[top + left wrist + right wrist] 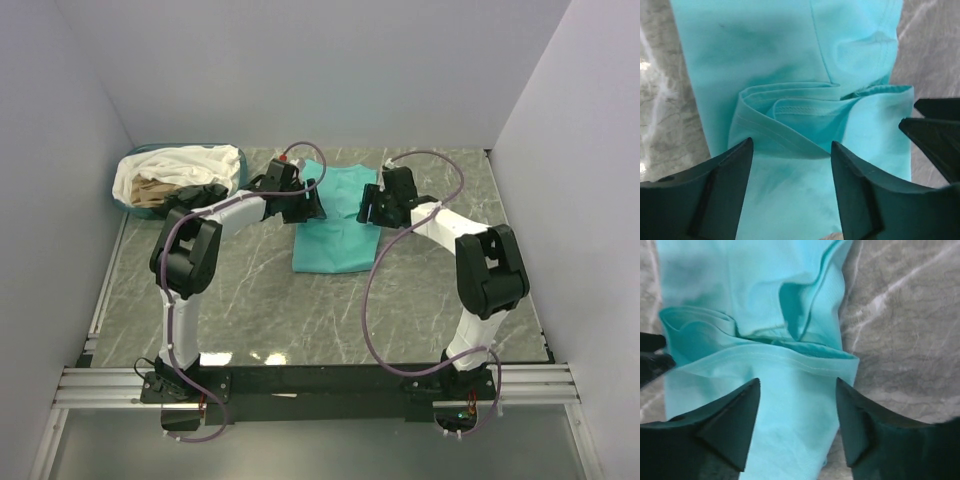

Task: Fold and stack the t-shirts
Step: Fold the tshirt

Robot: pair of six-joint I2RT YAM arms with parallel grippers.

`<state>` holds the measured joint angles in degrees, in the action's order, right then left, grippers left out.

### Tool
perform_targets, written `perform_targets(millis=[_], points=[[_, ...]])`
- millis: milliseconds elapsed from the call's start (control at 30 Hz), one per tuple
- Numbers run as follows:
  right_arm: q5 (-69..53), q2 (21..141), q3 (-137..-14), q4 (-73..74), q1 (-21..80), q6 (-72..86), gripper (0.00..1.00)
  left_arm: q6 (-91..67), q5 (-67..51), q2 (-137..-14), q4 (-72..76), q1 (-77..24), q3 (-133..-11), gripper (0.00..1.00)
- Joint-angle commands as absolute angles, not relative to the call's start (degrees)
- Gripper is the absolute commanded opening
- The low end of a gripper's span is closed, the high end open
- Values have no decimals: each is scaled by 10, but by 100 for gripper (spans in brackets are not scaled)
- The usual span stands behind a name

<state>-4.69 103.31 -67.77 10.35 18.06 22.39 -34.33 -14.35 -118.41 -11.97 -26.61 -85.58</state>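
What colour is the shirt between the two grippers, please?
The shirt is plain teal, clearest in the left wrist view.

You have a teal-green cloth t-shirt [335, 245] on the grey marbled worktop [250, 300] near its far edge, and an oval teal-rimmed basket [125, 204] in the far-left corner.

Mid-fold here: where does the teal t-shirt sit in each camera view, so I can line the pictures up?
Top external: the teal t-shirt lies mid-frame, toward the far side of the marbled table.
Left wrist: it fills the centre and top, with a bunched fold mid-frame.
Right wrist: it covers the left and centre, with bare table to the right.
Shared landmark: the grey marbled table beside the shirt in all three views.
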Motion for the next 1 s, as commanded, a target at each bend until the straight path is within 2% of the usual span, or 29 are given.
perform_targets(millis=[0, 33, 100, 133, 333, 433, 767, 967], points=[[-61, 998, -703, 93, 179, 214, 71, -329, -186, -1146, -100, -266, -867, 73], [-61, 987, -699, 94, 178, 217, 77, -329, -189, -1137, -94, -266, -855, 82], [-76, 950, -673, 94, 179, 222, 79, -333, -192, -1108, -90, -267, -840, 96], [-85, 921, -661, 90, 180, 228, 81, -336, -190, -1097, -83, -267, -820, 100], [-240, 811, -542, 31, 192, 278, 83, -375, -217, -1008, -27, -274, -705, 99], [-299, 802, -503, 1, 218, 300, 83, -396, -228, -986, -4, -289, -660, 100], [-250, 896, -476, -22, 228, 299, 83, -453, -263, -1008, 69, -309, -577, 99], [-210, 953, -458, -4, 219, 304, 83, -458, -251, -1020, 59, -309, -544, 100]])
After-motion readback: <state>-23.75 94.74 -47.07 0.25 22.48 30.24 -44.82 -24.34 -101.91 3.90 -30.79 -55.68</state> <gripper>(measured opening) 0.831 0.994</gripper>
